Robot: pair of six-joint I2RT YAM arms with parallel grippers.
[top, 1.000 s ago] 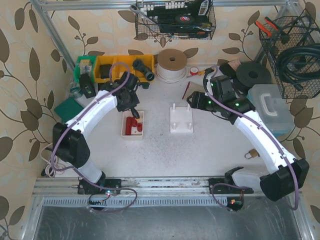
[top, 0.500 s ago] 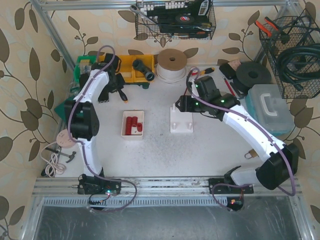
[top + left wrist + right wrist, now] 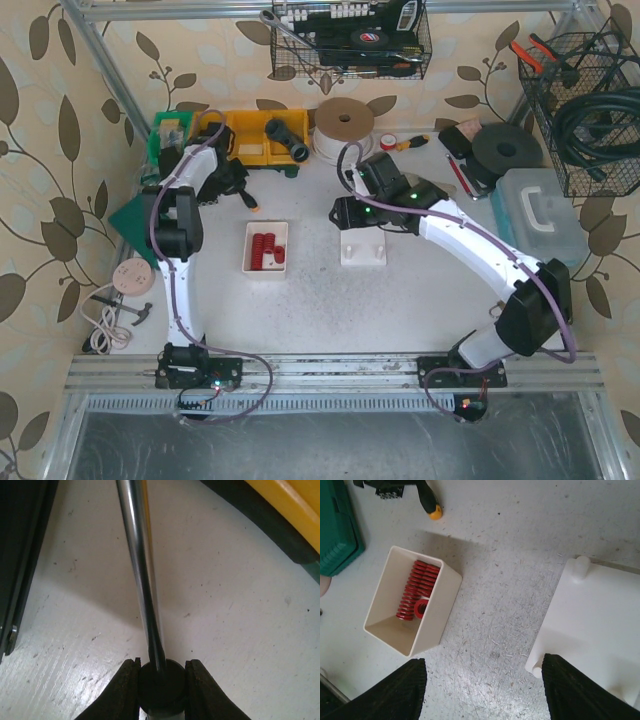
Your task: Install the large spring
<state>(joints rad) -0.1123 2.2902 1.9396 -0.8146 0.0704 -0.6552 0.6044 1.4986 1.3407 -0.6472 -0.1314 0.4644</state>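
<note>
My left fingers are clenched on the black end of a chrome-shafted tool, off to the side, probably setting it down on the table. My right fingers hang spread and empty over the surface. The red springs sit in the tray ahead-left and the peg block is ahead-right, so I'd guess grabbing one comes next.

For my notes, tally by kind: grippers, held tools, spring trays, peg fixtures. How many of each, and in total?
Grippers: 2, left gripper and right gripper
Held tools: 1, a screwdriver
Spring tray: 1
Peg fixture: 1
Total: 5
</note>
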